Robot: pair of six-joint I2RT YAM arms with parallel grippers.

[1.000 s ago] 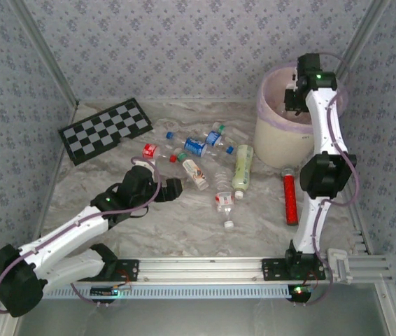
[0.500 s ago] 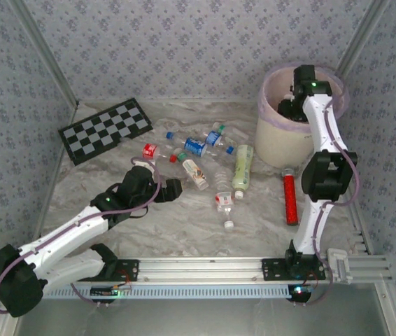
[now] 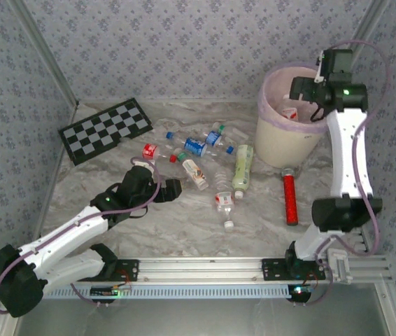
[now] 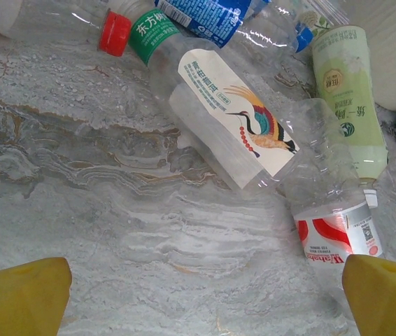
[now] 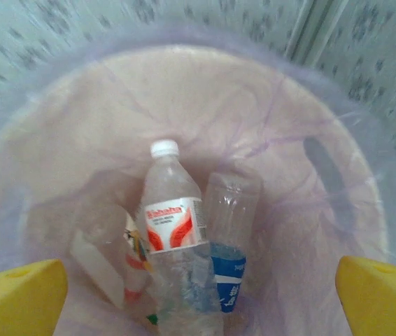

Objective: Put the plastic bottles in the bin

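On the surface [image 4: 114, 210] ahead of the left claw [image 4: 205, 294], gaping and empty, the bird-label bottle [image 4: 233, 122] looks light, crushable and slick, so grip its labelled middle. Right claw [image 5: 198, 294] gapes empty above the bin [image 5: 275, 91].

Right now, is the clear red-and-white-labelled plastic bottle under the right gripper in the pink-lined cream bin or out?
In: the bottle lies on other bottles inside the bin, below the open right gripper.
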